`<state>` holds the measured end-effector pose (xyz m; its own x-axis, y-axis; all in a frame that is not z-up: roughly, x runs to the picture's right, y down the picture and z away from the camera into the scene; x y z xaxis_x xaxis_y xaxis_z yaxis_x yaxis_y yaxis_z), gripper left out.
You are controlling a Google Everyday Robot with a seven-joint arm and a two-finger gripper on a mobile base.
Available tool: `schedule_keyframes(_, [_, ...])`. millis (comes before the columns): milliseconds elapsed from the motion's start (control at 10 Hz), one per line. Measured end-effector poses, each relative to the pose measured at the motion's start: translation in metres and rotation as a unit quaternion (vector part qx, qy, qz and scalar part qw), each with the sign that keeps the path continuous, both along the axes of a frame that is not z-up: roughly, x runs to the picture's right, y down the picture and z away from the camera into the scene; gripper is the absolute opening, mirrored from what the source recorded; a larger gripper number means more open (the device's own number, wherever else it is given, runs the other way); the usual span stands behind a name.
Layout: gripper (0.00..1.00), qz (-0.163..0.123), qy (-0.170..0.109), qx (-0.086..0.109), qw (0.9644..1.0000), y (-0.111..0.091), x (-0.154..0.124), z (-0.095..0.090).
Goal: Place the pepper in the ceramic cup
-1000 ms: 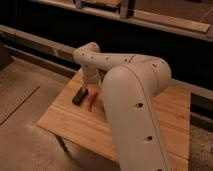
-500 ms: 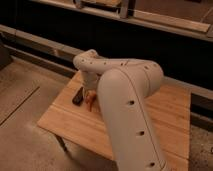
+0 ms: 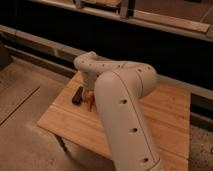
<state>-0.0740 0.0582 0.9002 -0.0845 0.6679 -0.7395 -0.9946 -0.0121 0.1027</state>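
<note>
- The pepper point(image 3: 90, 103) lies on the left part of the wooden tabletop point(image 3: 170, 110), towards its far edge and just right of a black block point(image 3: 78, 95).
- Only a small patch of it shows: a slender red-orange shape below the end effector point(image 3: 90, 96). The rest is covered by the wrist.
- The end effector hangs low, directly over the pepper and very close to it. Whether it is apart, together or clamped on the pepper cannot be told, because the wrist housing hides that part.
- Judging by its look, the pepper is light, so weight should not matter. Its skin is probably smooth and somewhat slippery, and its body gives a little under pressure.
- The best hold would be across the thickest part of the body, square to its length. The tapered tip would likely slide out of a grasp.
- A gentle squeeze should do; a hard one could bruise the pepper or make it pivot.
- The block sits close on the left, so an approach from that side risks nudging it.
- The ceramic cup is not in view. The large white arm point(image 3: 125, 115) covers much of the tabletop and may be hiding it, so the carry path cannot be judged.
</note>
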Motion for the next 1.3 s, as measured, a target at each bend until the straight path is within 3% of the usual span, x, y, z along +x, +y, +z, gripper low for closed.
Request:
schedule_keyframes(100, [0.25,-0.005,-0.009,0.01,0.9999,-0.004,-0.004,0.001])
schedule_keyframes(400, [0.0,-0.012,-0.024,0.026,0.9993,-0.007,-0.011,0.0])
schedule_keyframes(900, [0.0,-0.026,-0.028,0.036,0.9986,-0.003,-0.009,-0.007])
schedule_keyframes(1300, [0.0,-0.039,-0.029,0.076,0.9959,-0.034,-0.015,-0.03])
